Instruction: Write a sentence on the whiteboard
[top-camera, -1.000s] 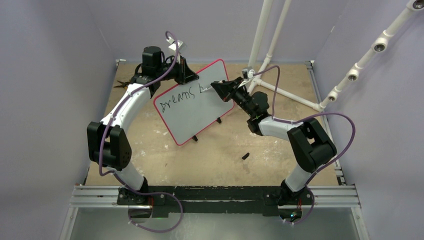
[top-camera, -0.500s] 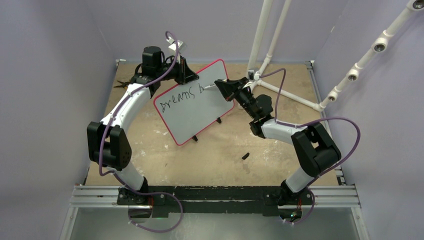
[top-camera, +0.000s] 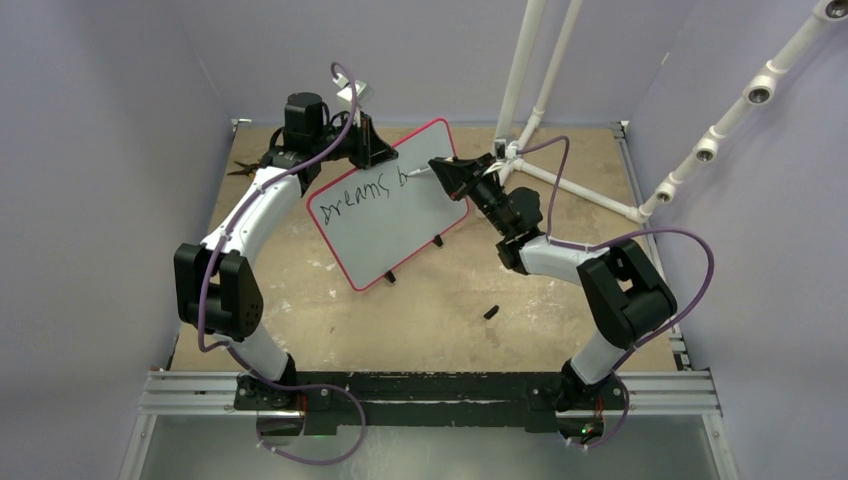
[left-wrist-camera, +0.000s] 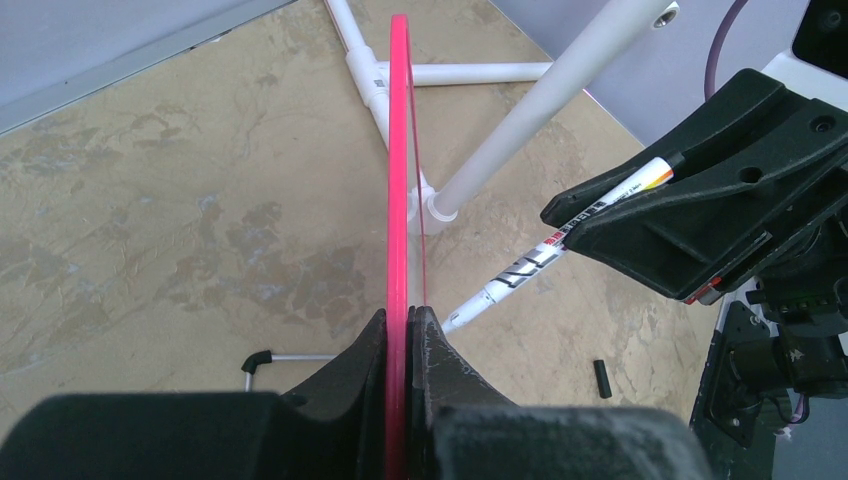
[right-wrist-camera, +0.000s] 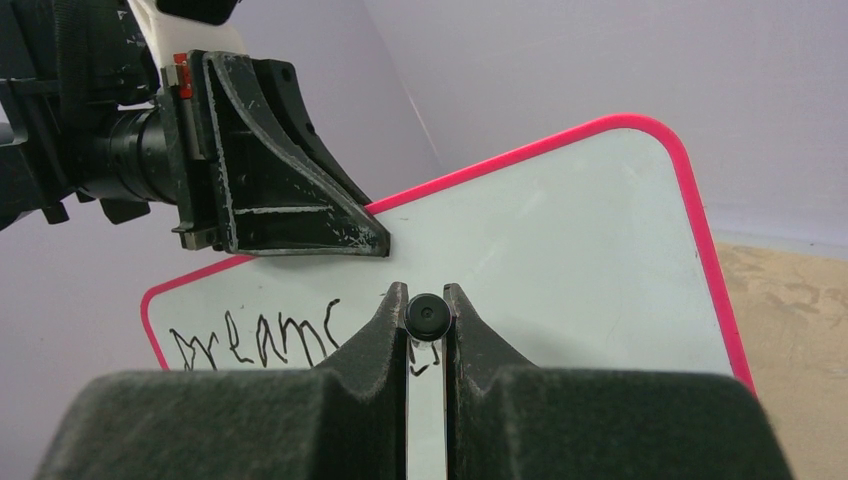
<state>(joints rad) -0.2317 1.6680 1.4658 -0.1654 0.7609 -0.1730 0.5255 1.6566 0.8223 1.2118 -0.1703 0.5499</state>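
Clamping the whiteboard (left-wrist-camera: 399, 150) rim in the left pincer (left-wrist-camera: 408, 318) to steady it tilted; gripping the marker (left-wrist-camera: 560, 240) in the right pincer (right-wrist-camera: 426, 292), tip seemingly touching ahead to extend the sentence (right-wrist-camera: 260, 345).

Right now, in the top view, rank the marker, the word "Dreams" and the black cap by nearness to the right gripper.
1. marker: held in the right gripper.
2. word "Dreams": to its left, on the whiteboard.
3. black cap: on the table, toward its near edge.
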